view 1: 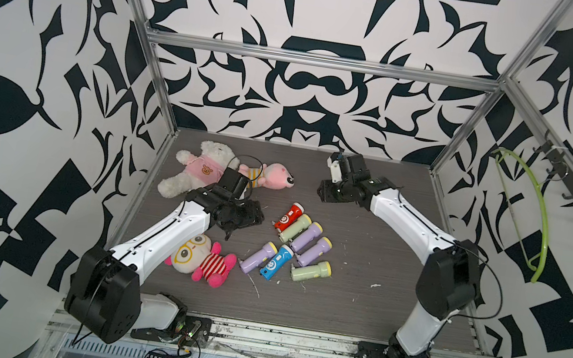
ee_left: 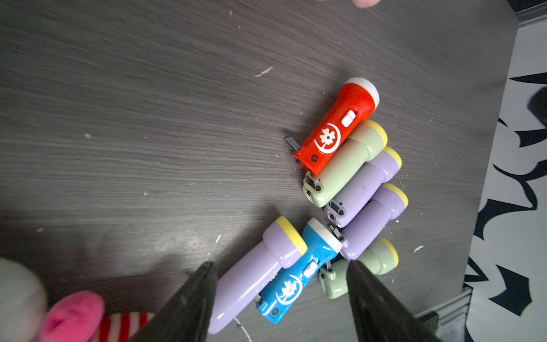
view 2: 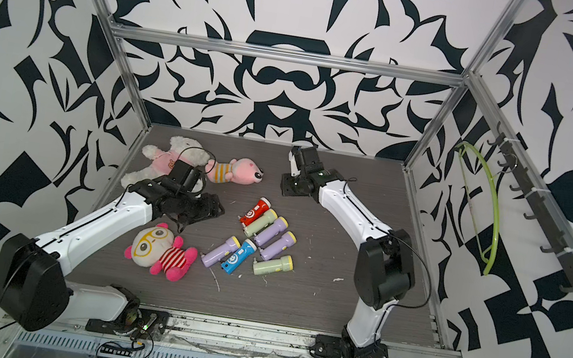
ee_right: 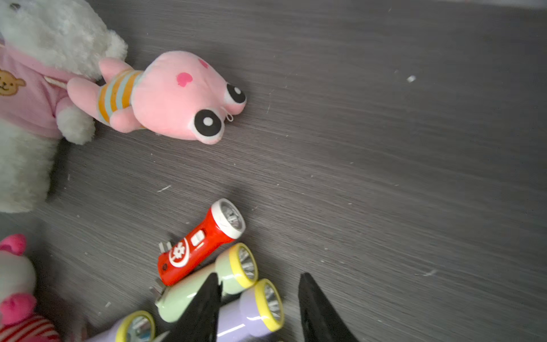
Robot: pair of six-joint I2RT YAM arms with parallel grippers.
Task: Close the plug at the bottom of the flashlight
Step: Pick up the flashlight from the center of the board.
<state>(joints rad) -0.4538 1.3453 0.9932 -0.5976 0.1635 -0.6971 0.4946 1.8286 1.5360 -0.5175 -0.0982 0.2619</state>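
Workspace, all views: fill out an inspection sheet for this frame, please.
Surface: dark wood-grain table, small white scraps scattered.
Job's things: seven flashlights clustered mid-table; the red flashlight shows plug prongs sticking out.
Clutter: white bear, pink plush, glasses doll.
Grippers: left gripper open above the flashlights; right gripper open, empty, raised near the back.
Cables: black cable loops beside the right elbow.
Surroundings: patterned walls, metal frame, green hanger hung at right.

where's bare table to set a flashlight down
Bare: the table right of the flashlights out to its right edge, and the front strip between them and the rail. Crowded: the left side, with white bear, pink plush, striped doll and left arm.
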